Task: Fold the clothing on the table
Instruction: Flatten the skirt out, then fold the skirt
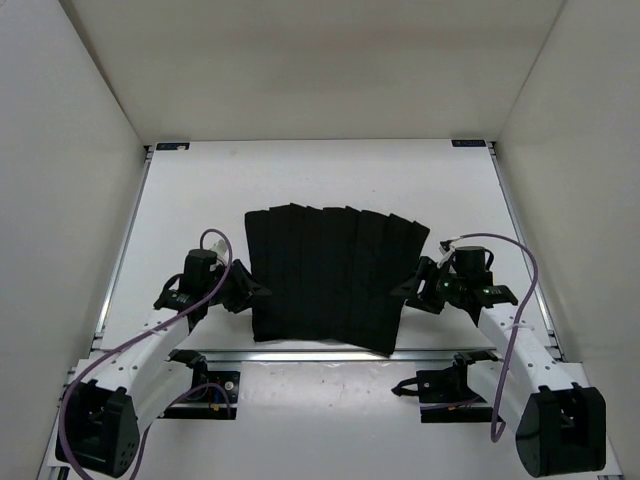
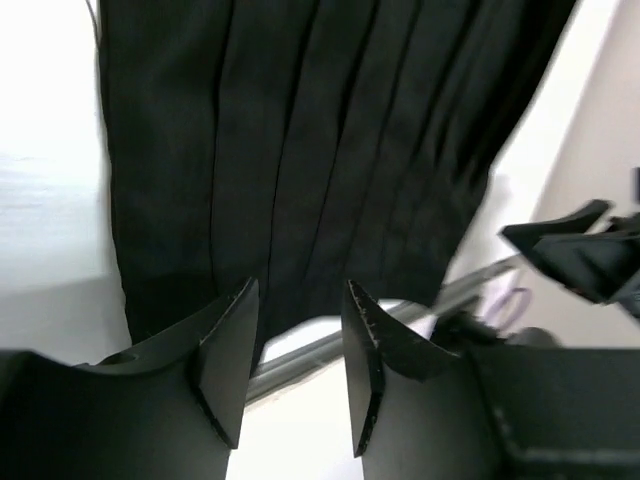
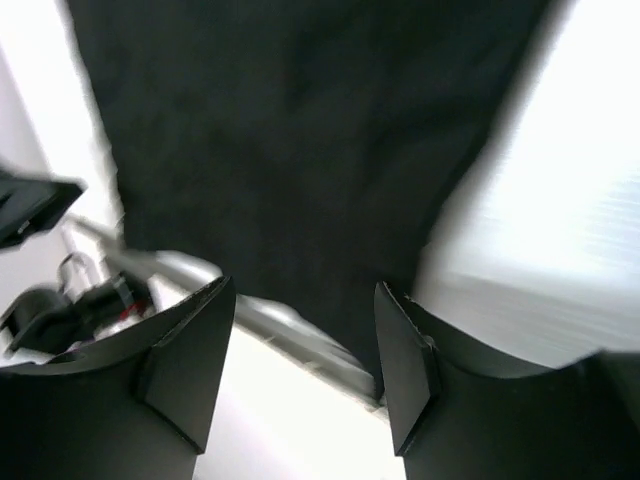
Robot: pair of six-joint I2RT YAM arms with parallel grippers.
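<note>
**Item:** black pleated skirt [image 1: 330, 278] lies flat at centre of white table [image 1: 200, 200], pleats running near-to-far. Wider edge is on the far side, narrower edge twd the arms. Near-right corner reaches the metal rail [image 1: 300, 354] along table's near edge.

**L gripper** [image 1: 247, 290]: low, at skirt's left edge, near end. Wrist view shows fingers [image 2: 225, 360] moderately apart with nothing btwn them. Skirt's near edge and rail show through the gap. Not gripping.

**R gripper** [image 1: 408, 290]: low, at skirt's right edge, opposite the L unit. Wrist view is blurred. Fingers [image 3: 190, 365] are spread wide, no cloth btwn them. Not gripping.

**Fingertip contact w/ fabric:** cannot tell, either side.
</note>
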